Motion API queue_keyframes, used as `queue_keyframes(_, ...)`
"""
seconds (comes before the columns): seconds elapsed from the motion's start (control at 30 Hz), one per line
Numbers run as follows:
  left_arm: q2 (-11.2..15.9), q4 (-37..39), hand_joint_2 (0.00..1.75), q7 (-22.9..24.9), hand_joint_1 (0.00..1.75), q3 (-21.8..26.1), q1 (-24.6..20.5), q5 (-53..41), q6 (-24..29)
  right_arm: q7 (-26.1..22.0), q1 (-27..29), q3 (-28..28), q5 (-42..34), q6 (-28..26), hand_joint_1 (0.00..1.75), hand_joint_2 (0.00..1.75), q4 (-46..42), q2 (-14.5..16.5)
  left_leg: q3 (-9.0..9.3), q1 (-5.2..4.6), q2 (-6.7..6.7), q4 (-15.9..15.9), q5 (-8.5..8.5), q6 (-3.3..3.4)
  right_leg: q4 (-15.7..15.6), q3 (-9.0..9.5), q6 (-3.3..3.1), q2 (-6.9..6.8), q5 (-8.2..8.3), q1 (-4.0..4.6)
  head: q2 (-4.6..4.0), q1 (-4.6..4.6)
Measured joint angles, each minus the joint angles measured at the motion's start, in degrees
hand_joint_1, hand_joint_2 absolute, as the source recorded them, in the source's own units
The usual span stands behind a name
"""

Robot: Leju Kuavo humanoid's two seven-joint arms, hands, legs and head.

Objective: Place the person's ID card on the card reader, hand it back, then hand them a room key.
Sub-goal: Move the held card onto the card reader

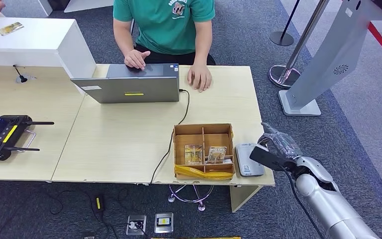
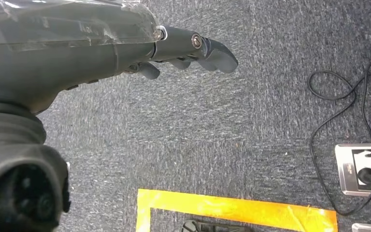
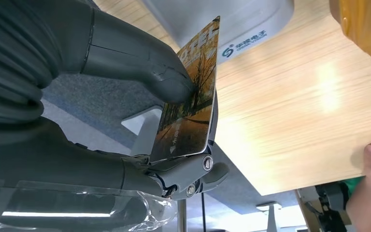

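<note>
My right hand hovers at the table's right front corner, just beside the grey card reader. It pinches a card printed with autumn trees between thumb and fingers, held on edge near the card reader. A cardboard box with dividers stands left of the reader, with two upright cards in it. Another card lies on the white counter at the far left. My left hand hangs over the carpet, its fingers extended and holding nothing.
A person in a green shirt sits behind a grey laptop, one hand on the laptop, the other on the table. A black cable runs from the laptop past the box. A black controller lies at the left. A grey kiosk stand stands to the right.
</note>
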Motion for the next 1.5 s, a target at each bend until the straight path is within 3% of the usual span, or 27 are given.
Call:
queue_keyframes(0.47, 0.19, -0.01, 0.0, -0.69, 0.0, -0.01, -0.03, -0.45, 0.09, 0.02, 2.88, -2.2, -0.39, 0.31, 1.75, 1.75, -2.17, -1.8, 0.01, 0.0, 0.01, 0.0, 0.0, 0.0, 0.0, 0.0, 0.01, 0.02, 0.01, 0.0, 0.0, 0.0)
queue_keyframes(0.93, 0.25, -0.06, 0.0, -0.69, 0.0, -0.03, -0.08, -1.45, -0.72, 1.65, 4.6, -2.19, 0.95, 5.68, 1.75, 1.75, -4.79, -1.74, 0.05, 0.01, 0.05, -0.01, 0.0, 0.0, 0.0, 0.03, 0.01, 0.07, 0.01, 0.01, 0.0, 0.01)
queue_keyframes(1.5, 1.25, -0.6, 0.0, -0.69, 0.0, -0.11, -0.09, -2.02, -1.3, 1.97, 7.24, -0.38, 0.6, 4.34, 1.75, 1.75, -6.09, -1.74, 0.04, 0.01, 0.09, -0.01, 0.0, 0.0, 0.01, 0.04, 0.0, 0.1, 0.02, 0.01, 0.0, 0.01)
